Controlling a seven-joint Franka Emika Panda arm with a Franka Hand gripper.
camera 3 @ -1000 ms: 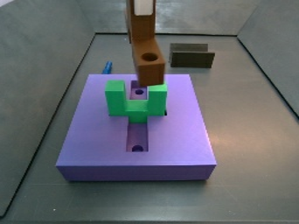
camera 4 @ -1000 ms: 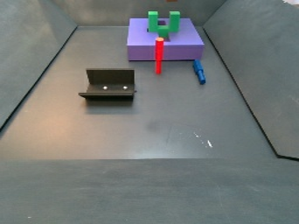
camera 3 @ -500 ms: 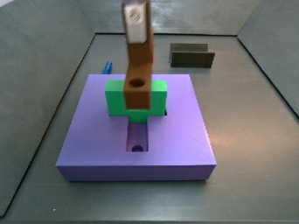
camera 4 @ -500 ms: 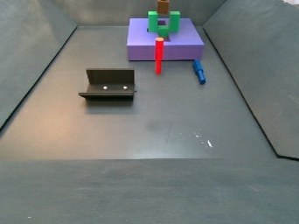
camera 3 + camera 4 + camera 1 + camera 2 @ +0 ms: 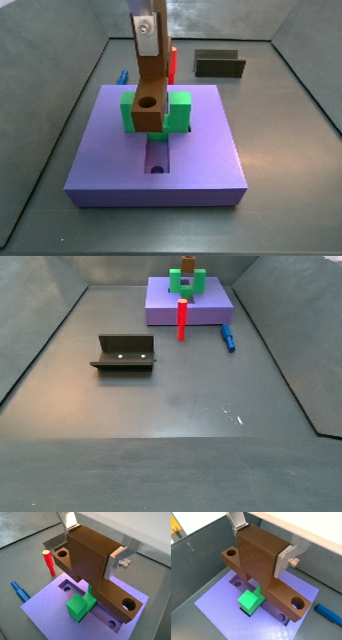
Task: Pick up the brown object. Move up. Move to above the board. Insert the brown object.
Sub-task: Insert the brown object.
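Note:
My gripper [image 5: 147,28] is shut on the brown object [image 5: 151,85], an orange-brown T-shaped block that hangs upright over the board [image 5: 201,160]. Its lower end with the round hole is above the green U-shaped block [image 5: 175,113], above the groove. In both wrist views the silver fingers [image 5: 128,553] [image 5: 294,554] clamp the brown object [image 5: 90,554] [image 5: 258,557] above the green block [image 5: 79,607] [image 5: 250,601] and the board [image 5: 47,607] [image 5: 221,607]. In a side view the board [image 5: 203,311] lies far back, with the brown object [image 5: 189,264] above it.
A red upright cylinder [image 5: 183,314] [image 5: 49,562] stands at the board's edge. A blue peg [image 5: 227,338] [image 5: 18,591] [image 5: 329,613] lies on the floor beside the board. A dark olive open box [image 5: 124,352] [image 5: 219,64] stands apart. Grey walls enclose the floor.
My gripper has carried the brown object down and a little left, so its holed end now hangs above the green block. The bar is still about as wide in the side view.

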